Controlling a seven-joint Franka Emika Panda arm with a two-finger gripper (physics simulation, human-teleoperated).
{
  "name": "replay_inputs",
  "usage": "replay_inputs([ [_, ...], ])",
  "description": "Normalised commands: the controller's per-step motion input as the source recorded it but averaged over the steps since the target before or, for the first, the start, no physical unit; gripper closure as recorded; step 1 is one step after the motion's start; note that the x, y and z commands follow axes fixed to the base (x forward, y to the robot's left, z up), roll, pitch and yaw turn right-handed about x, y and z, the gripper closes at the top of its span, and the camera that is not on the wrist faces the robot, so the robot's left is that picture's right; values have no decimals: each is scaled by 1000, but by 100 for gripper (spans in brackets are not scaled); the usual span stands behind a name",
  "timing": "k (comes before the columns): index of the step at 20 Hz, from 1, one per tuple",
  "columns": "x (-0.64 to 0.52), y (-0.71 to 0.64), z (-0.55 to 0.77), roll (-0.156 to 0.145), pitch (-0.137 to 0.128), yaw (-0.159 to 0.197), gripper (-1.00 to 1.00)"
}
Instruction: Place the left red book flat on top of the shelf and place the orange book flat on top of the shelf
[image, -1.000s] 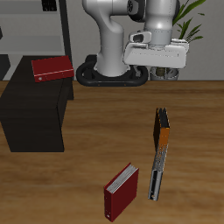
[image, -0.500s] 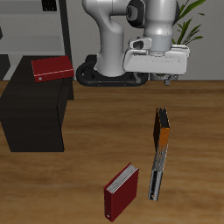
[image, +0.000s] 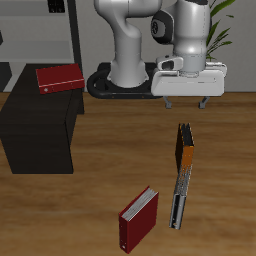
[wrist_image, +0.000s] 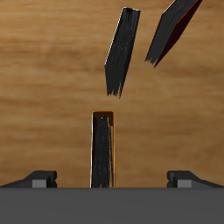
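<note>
Jaws spread wide and empty above the orange book (image: 185, 147) standing on edge on the worktop (image: 100, 190); only the exterior view shows the left red book (image: 59, 77) flat atop the shelf (image: 40, 125).

The arm (image: 140, 40) is glossy white-grey with rounded, bulbous segments and dark joint seams, rising from a flat black base plate (image: 120, 84). Its boxy white hand (image: 192, 83) carries short dark jaws.

Left red book (image: 59, 78) atop the shelf (image: 38, 125)
</note>
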Motion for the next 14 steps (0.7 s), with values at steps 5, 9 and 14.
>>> replay_inputs([
  [5,136,228,-127,8,10,19,-100],
  [9,132,56,-48,-6,13,-7,-100],
  [14,134,-20,-116,-4,6,14,-100],
])
